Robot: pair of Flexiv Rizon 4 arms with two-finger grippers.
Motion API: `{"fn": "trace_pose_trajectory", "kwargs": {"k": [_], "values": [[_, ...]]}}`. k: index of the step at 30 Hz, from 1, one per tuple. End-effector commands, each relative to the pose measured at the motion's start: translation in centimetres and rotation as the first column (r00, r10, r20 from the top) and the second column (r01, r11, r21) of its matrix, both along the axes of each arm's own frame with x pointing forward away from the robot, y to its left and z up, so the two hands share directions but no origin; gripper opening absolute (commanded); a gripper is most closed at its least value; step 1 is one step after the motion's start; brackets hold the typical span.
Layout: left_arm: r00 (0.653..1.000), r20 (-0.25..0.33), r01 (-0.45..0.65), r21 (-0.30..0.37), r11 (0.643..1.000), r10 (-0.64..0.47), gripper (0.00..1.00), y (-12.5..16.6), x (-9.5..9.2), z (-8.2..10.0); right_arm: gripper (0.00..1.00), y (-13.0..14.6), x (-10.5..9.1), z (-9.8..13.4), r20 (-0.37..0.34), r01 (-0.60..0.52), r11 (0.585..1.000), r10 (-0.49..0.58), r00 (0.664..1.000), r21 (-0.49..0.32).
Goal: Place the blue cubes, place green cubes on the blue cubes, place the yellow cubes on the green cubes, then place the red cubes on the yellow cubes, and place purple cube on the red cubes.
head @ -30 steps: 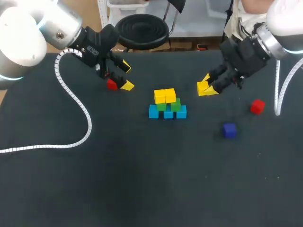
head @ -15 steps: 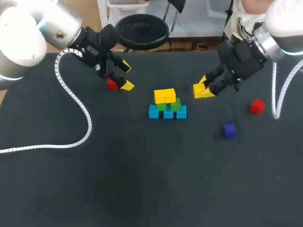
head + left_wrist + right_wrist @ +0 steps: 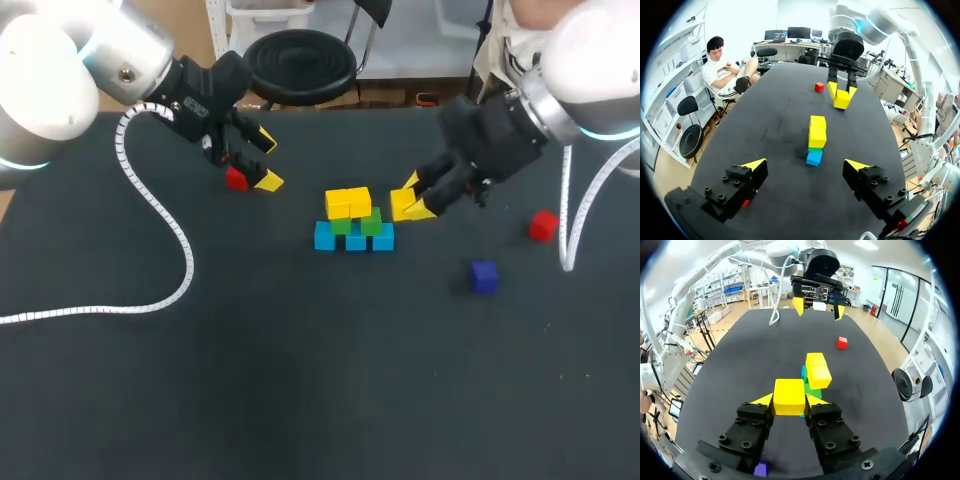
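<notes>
A black table (image 3: 300, 400) fills the frame. Near its middle a pile of cubes (image 3: 353, 222) is stacked: blue, green, then yellow. At upper left, the left claw (image 3: 265, 160) is spread wide. Just right of the pile, the right claw (image 3: 408, 203) is pinched on a yellow cube (image 3: 789, 396). The cube is likely light, hard and smooth, so its flat sides are best gripped.

Matt black table (image 3: 300, 380); smooth plastic-looking cubes (image 3: 348, 202); glossy white arm shells (image 3: 40, 90); ribbed white cable (image 3: 187, 265).
</notes>
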State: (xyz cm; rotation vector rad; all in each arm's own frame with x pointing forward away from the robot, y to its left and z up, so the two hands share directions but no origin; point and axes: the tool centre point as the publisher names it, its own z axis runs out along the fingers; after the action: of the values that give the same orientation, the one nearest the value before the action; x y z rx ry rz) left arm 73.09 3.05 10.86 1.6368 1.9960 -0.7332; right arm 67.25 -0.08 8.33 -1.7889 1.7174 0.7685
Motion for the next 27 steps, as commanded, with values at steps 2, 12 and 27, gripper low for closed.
{"fn": "trace_pose_trajectory", "kwargs": {"k": [2,12,27], "values": [[1.0,0.001,-0.001,0.0,1.0,0.001,1.0,0.0,0.0,0.0,0.0,0.9,1.0,-1.2,-0.015,-0.015,1.0,0.015,1.0,0.007],[1.0,0.001,-0.001,0.0,1.0,0.001,1.0,0.0,0.0,0.0,0.0,1.9,0.9,-1.5,-0.025,-0.039,0.999,0.039,0.999,0.018],[1.0,0.001,-0.001,0.0,1.0,0.001,1.0,0.0,0.0,0.0,0.0,1.0,-0.2,-1.1,-0.015,-0.001,0.999,0.001,1.0,0.034]]}}
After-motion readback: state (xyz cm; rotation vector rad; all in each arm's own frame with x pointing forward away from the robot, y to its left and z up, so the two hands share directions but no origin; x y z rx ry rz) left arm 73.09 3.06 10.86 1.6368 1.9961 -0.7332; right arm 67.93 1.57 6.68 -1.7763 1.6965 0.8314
